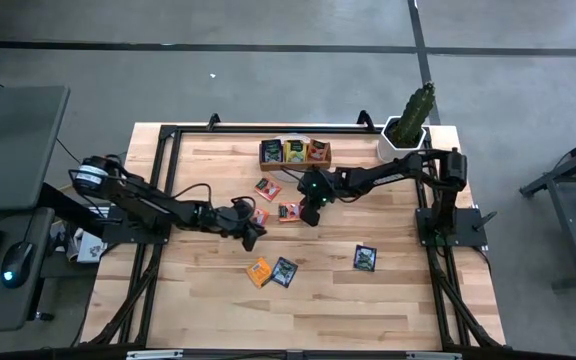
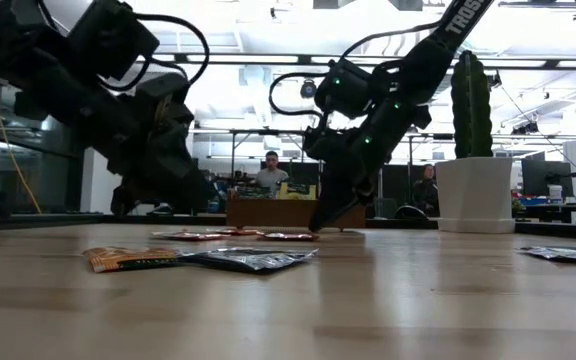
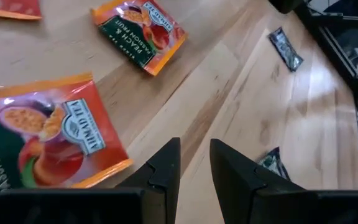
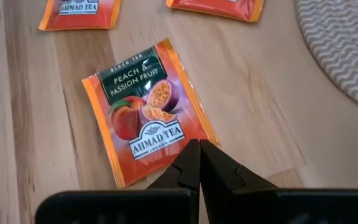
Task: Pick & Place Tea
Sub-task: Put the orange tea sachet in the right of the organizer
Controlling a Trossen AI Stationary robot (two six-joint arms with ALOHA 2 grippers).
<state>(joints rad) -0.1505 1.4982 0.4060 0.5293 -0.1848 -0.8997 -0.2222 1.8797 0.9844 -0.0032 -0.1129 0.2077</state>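
Observation:
Small foil tea sachets lie flat on the wooden table. Three orange ones sit mid-table (image 1: 267, 188), (image 1: 259, 215), (image 1: 289, 211). An orange one (image 1: 259, 271) and a dark one (image 1: 284, 271) lie nearer, and another dark one (image 1: 365, 258) lies to the right. My right gripper (image 1: 311, 213) is shut, its tips (image 4: 199, 144) at the edge of an orange peach sachet (image 4: 145, 109). My left gripper (image 1: 252, 235) is slightly open (image 3: 194, 163) with nothing between the fingers, just beside another orange sachet (image 3: 48, 137). My right gripper comes from above, slanting, with its shut fingertips (image 4: 191, 158) at the logo edge (image 4: 166, 140) of the orange sachet, which lies flat on the table. Whether the tips touch that edge or pinch it, I cannot tell.
A brown wooden tray (image 1: 295, 164) holding several sachets stands at the far middle of the table. A white pot with a cactus (image 1: 408, 125) is at the far right corner. Bare wood lies along the near edge. People sit in the room behind (image 2: 271, 172).

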